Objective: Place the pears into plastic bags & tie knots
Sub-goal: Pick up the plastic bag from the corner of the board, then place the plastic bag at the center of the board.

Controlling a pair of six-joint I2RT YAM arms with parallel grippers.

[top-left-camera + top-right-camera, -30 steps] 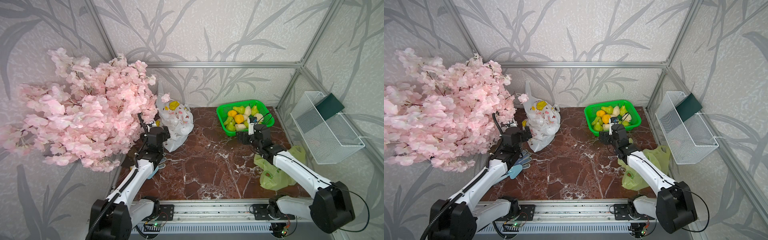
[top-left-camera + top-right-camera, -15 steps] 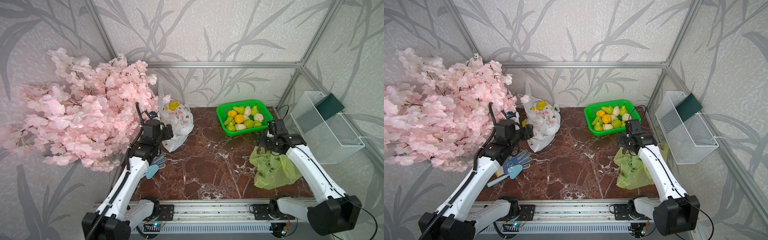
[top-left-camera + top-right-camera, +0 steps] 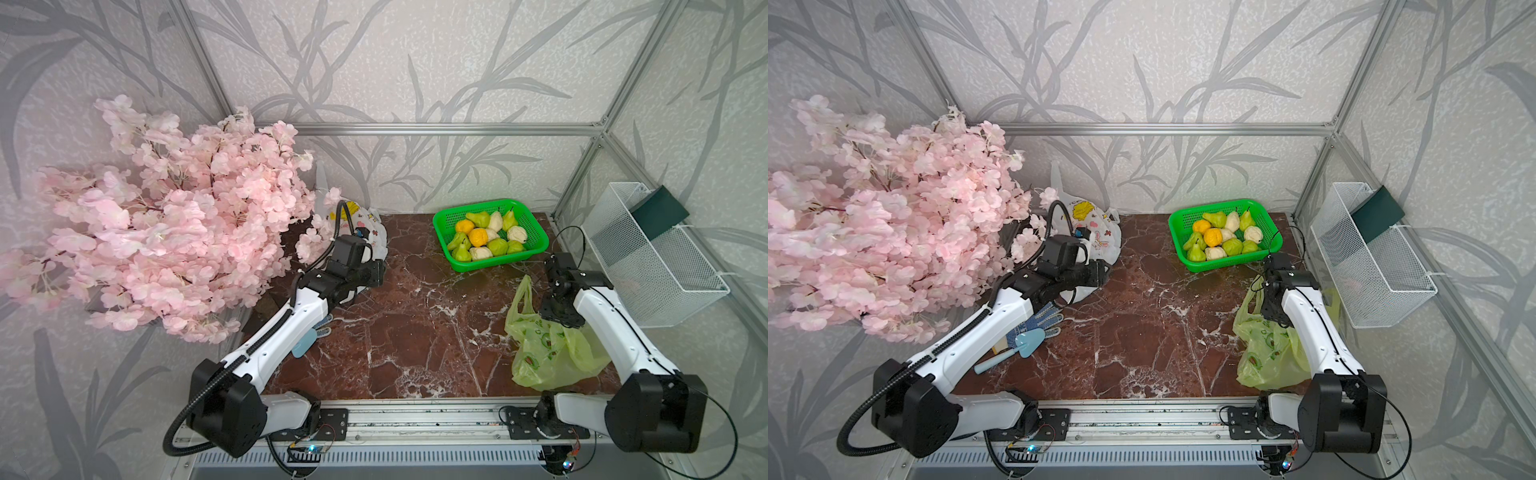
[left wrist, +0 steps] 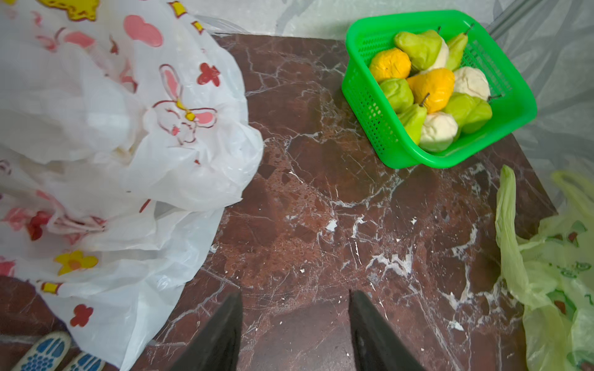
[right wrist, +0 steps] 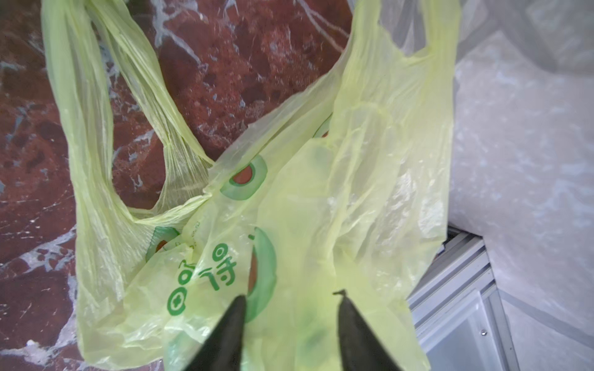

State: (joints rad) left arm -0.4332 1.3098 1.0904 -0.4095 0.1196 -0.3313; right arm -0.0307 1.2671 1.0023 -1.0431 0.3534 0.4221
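Several green and cream pears (image 3: 500, 246) (image 3: 1232, 246) (image 4: 414, 48) lie in a green mesh basket (image 3: 490, 266) (image 4: 363, 106) at the back right. A yellow-green plastic bag (image 3: 548, 353) (image 3: 1266, 353) (image 5: 321, 192) with avocado prints lies crumpled at the right edge, handles up. My right gripper (image 3: 557, 322) (image 5: 291, 295) points down onto it, jaws apart, nothing clearly between them. A white printed bag (image 3: 370, 224) (image 4: 112, 128) slumps at the back left. My left gripper (image 3: 380, 272) (image 4: 294, 294) hovers open beside it over bare marble.
Two orange fruits (image 3: 478, 237) share the basket. A pink blossom branch (image 3: 166, 232) overhangs the left side. Gloves (image 3: 1046, 318) and a blue trowel (image 3: 1030, 340) lie under the left arm. A white wire basket (image 3: 652, 257) hangs on the right wall.
My right gripper swung from the green basket to above the yellow-green bag, and its jaws narrowed. My left arm reached right along the white bag, jaws narrowing too.
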